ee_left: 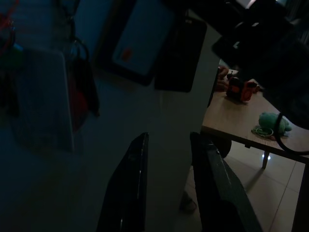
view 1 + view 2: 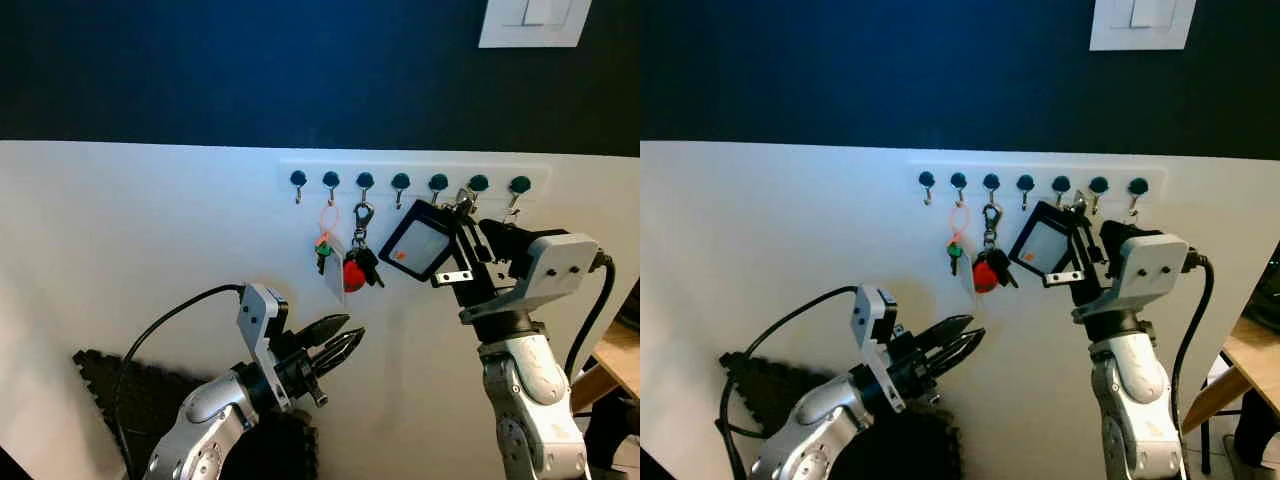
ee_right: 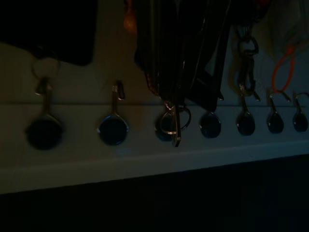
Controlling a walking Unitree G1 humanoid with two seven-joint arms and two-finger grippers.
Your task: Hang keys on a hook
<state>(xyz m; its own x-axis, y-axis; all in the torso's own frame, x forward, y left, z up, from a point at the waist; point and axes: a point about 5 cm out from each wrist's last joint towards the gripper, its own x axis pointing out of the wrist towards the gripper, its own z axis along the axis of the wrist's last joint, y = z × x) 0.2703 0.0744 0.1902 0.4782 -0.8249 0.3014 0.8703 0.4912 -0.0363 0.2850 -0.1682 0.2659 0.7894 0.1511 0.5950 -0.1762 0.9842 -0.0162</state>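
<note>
You've got dark teal knobs on the white hook rail (image 2: pixel 415 168), an orange loop (image 2: pixel 328 217), a green key (image 2: pixel 322 254), a red fob (image 2: pixel 353 274), a black-framed badge (image 2: pixel 415 243) with an orange spot, and a navy upper wall (image 2: pixel 250 70).

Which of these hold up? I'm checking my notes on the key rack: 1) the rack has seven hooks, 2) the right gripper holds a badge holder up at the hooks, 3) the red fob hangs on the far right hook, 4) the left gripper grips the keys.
1) True: the hook rack carries seven dark-knobbed hooks.
2) True: the right gripper holds the badge holder up near the fifth and sixth hooks.
3) False: the red fob hangs from the third hook from the left.
4) False: the left gripper sits below the rack, fingers apart, holding nothing.
</note>
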